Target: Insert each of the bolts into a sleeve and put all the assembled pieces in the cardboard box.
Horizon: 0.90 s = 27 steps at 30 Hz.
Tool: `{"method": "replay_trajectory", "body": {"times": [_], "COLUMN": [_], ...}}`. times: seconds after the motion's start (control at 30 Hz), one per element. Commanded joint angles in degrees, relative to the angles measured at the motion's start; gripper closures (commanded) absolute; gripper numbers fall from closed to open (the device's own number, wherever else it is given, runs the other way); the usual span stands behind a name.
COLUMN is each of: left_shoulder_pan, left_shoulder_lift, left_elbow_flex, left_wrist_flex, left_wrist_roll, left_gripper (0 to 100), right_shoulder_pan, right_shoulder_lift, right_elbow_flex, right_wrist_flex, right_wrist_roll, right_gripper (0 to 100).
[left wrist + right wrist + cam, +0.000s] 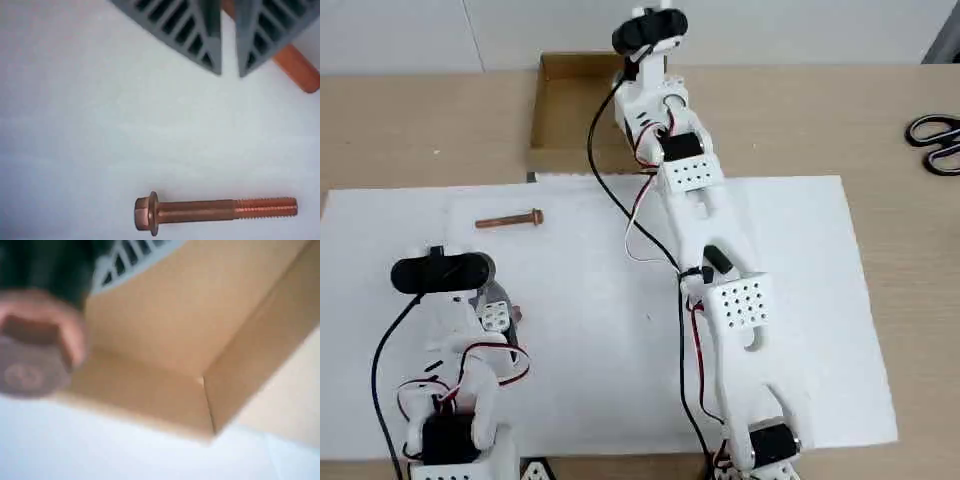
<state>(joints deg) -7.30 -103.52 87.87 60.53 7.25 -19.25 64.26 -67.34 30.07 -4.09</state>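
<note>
The right claw hangs over the cardboard box at the top centre of the high view, pinching a blurred copper assembled piece. This looks like the drop-off step. To do it well, the piece should be well inside the walls, above bare box floor, not over the near rim. The claw should sink low before it spreads, so the round piece does not bounce or roll against a wall. A straight lift out afterwards would keep the claw from catching the box edge.

In the right wrist view the assembled piece shows a round face, so its long axis seems to run roughly toward that camera. The blur keeps this a judgement.

The loose bolt lies flat on the white sheet in the upper left of the high view, well apart from the box. Its long axis runs across the frame, nearly level, with the flanged head toward the right and the threaded end toward the left.

The left claw, at the lower left of the high view, is closed to a narrow gap above a copper sleeve. The sleeve juts out slantwise past one jaw, near the bolt but not touching it. The table carries the sheet
</note>
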Motion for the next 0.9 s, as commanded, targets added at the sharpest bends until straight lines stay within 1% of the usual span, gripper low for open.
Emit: {"method": "replay_trajectory", "body": {"times": [0.0, 0.07, 0.2, 0.27, 0.57, 0.67, 0.87], "left_shoulder_pan": [-0.35, -0.35, -0.35, -0.35, -0.35, -0.35, -0.35], "left_shoulder_lift": [-0.53, -0.53, -0.53, -0.53, -0.53, -0.53, -0.53], "left_elbow_flex": [-0.66, -0.66, -0.66, -0.66, -0.66, -0.66, -1.98], "left_wrist_flex": [0.09, 0.09, 0.09, 0.09, 0.09, 0.09, 0.09], "left_wrist_roll": [-0.18, -0.18, -0.18, -0.18, -0.18, -0.18, 0.09], "left_gripper": [99, 99, 99, 99, 99, 99, 99], "right_shoulder_pan": [-0.66, -0.75, -0.75, -0.84, -0.84, -0.92, -0.66], "right_shoulder_lift": [-1.45, -1.54, -1.80, -1.80, -1.80, -1.98, -6.81], "right_elbow_flex": [-6.42, -7.47, -10.20, -11.87, -24.70, -29.45, -29.10], "right_wrist_flex": [3.82, 6.11, 12.09, 15.08, 21.93, 28.35, 42.33], "right_wrist_roll": [2.81, 3.69, 3.69, 3.69, 3.69, 3.34, 3.25], "right_gripper": [99.0, 94.4, 75.7, 69.4, 68.5, 68.5, 68.5]}}
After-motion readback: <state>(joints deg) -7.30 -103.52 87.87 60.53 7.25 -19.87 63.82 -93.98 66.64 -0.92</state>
